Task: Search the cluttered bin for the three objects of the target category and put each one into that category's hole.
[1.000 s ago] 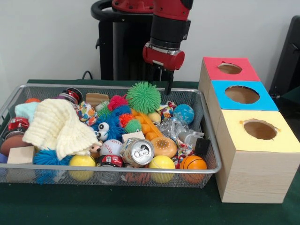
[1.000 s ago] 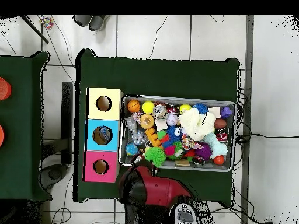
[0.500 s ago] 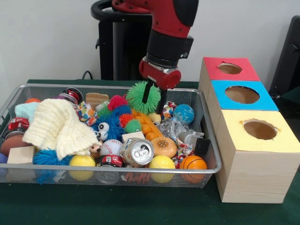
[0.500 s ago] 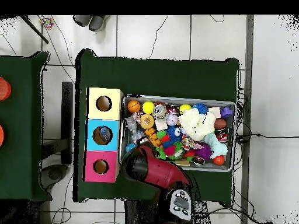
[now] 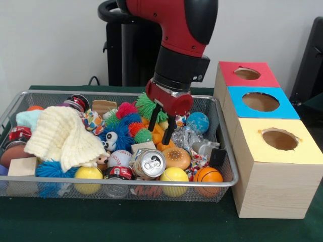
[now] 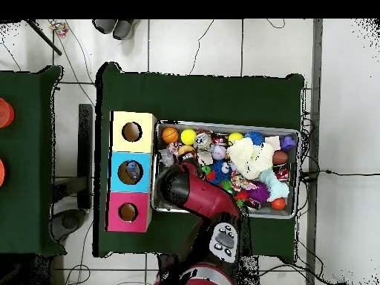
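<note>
A green-covered table (image 5: 151, 227) is carrying a wire bin (image 5: 222, 151) crammed with toys, and beside it a row of three wooden boxes, the red box (image 5: 247, 74), the blue box (image 5: 261, 102) and the yellow box (image 5: 279, 140), each with a round hole in its lid. The red and black arm (image 5: 176, 30) is reaching down into the middle of the bin, its end effector (image 5: 160, 121) standing with fingers apart over an orange toy (image 5: 157, 137), just in front of a green spiky ball (image 5: 146, 105) that the wrist is partly hiding; nothing is yet clamped. The target category is not shown, but the spiky balls stand out: besides the green one, a red spiky ball (image 5: 126, 109) and a blue spiky ball (image 5: 50, 170) are lying in the heap. Such balls probably weigh little and squash readily, their soft spines bending under the fingers, so a grip across the round core should be holding better than one on the tips. A cream knitted cloth (image 5: 63, 133), a soda can (image 5: 149, 163) and a small basketball (image 5: 207, 175) are crowding the rest of the bin.
</note>
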Robot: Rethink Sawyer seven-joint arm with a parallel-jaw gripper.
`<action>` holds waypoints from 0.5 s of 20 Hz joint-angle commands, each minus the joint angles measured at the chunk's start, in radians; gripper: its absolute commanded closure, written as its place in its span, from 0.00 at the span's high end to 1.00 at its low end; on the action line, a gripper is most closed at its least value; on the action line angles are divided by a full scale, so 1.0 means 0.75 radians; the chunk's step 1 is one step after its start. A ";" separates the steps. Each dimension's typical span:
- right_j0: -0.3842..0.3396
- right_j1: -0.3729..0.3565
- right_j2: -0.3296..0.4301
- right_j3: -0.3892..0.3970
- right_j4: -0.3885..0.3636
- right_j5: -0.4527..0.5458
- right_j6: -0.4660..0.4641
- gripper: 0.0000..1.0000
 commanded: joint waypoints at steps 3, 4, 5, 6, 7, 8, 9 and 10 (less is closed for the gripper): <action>0.170 0.198 -0.119 -0.302 0.244 0.253 0.314 1.00; 0.186 0.210 -0.133 -0.317 0.265 0.264 0.325 1.00; 0.202 0.223 -0.146 -0.332 0.286 0.275 0.335 1.00; 0.212 0.226 -0.154 -0.336 0.303 0.277 0.339 1.00; 0.221 0.232 -0.159 -0.340 0.320 0.277 0.345 1.00; 0.211 0.210 -0.150 -0.304 0.322 0.255 0.338 1.00; 0.213 0.206 -0.153 -0.293 0.331 0.248 0.339 1.00; 0.214 0.195 -0.154 -0.279 0.337 0.245 0.333 1.00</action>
